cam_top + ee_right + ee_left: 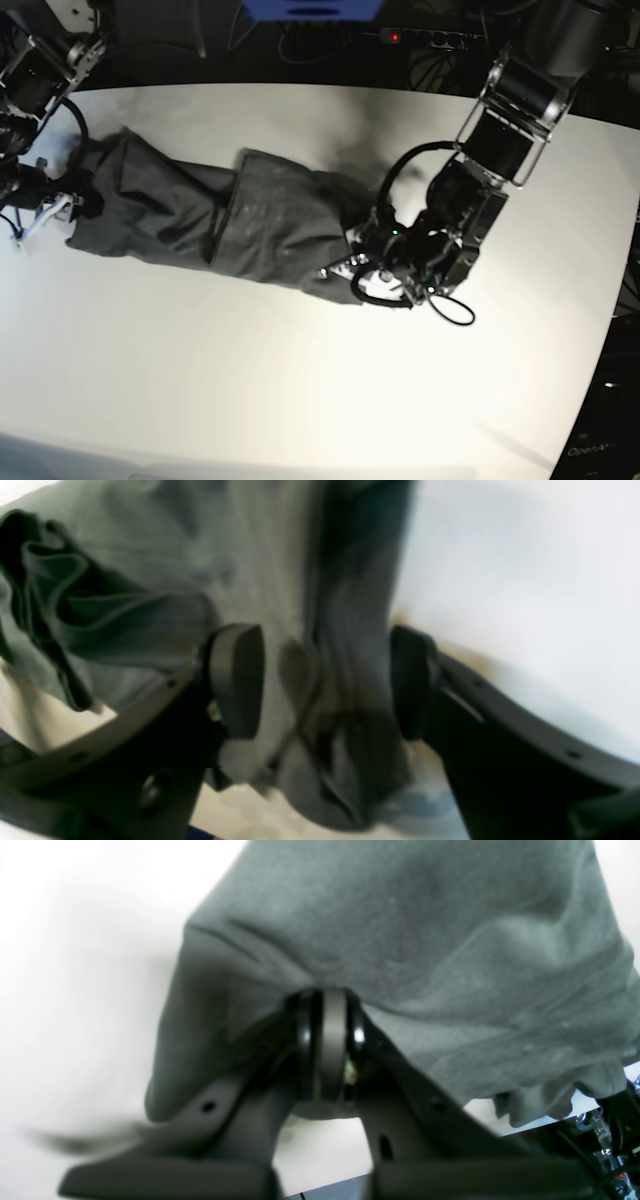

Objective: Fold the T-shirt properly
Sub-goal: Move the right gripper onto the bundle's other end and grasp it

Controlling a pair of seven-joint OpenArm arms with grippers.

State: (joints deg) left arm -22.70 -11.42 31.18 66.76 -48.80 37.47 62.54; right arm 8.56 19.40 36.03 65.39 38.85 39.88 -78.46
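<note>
The table [300, 400] carries the T-shirt [230, 225], stretched as a long band across its far half. The fabric appears light, limp and wrinkly; edges and hems look like the best hold. The left gripper [327, 1040], low at the band's end nearest it, is clamped on the cloth. The right gripper [325, 680], at the opposite end, stands apart, straddling a bunched fold.

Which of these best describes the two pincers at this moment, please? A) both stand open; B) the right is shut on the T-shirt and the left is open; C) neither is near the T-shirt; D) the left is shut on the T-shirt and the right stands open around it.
D: the left pincer is pinched shut on the T-shirt, while the right pincer has its pads wide apart with cloth between them.
</note>
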